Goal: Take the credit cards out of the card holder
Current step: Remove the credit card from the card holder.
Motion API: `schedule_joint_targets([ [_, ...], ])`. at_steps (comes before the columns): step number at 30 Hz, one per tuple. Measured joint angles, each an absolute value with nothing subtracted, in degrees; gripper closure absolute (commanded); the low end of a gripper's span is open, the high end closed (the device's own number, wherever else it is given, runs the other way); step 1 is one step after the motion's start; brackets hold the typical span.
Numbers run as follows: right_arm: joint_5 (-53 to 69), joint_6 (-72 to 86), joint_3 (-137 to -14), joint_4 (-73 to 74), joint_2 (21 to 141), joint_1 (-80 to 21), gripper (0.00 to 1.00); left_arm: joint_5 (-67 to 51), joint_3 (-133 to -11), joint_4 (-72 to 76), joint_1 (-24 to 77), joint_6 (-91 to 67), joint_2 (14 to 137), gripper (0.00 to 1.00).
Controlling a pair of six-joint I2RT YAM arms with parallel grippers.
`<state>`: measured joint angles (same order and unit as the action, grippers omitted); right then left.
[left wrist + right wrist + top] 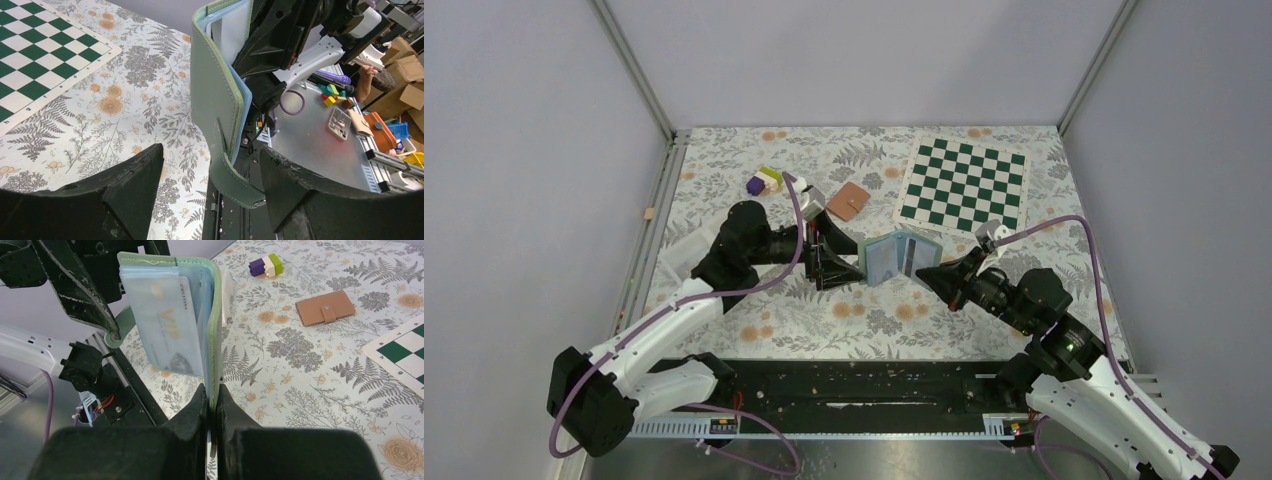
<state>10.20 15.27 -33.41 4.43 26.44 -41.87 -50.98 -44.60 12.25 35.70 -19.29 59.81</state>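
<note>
My right tool (212,400): clamped on the card holder (216,330), upright over the tabletop (310,370).
My left tool (210,160): wide, straddling its edge.
The credit cards (167,325): sleeved inside; none out yet.

The card holder (216,340) at the centre of the right wrist view has a sage-green cover with paler stitching and light blue pages. Its outward-facing card (167,325) is pale blue with faint gold lettering. In the top view the tablecloth (844,315) is white with grey ferns and orange flowers. At upper right is a green-and-white chequered board (964,183), and at upper centre a tan wallet (849,201) and purple, white and yellow-green blocks (764,181).
</note>
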Motion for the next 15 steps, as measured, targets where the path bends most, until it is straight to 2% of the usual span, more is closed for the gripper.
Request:
schedule_joint_targets([
  [9,10.63,16.32,-33.41,3.86,27.16,-41.87,1.00,-50.41,-44.60,12.47,35.70,-19.51,60.10,0.28],
  [15,11.25,16.62,-33.41,2.66,27.92,-41.87,1.00,-50.04,-44.60,12.43,35.70,-19.51,61.21,0.33],
])
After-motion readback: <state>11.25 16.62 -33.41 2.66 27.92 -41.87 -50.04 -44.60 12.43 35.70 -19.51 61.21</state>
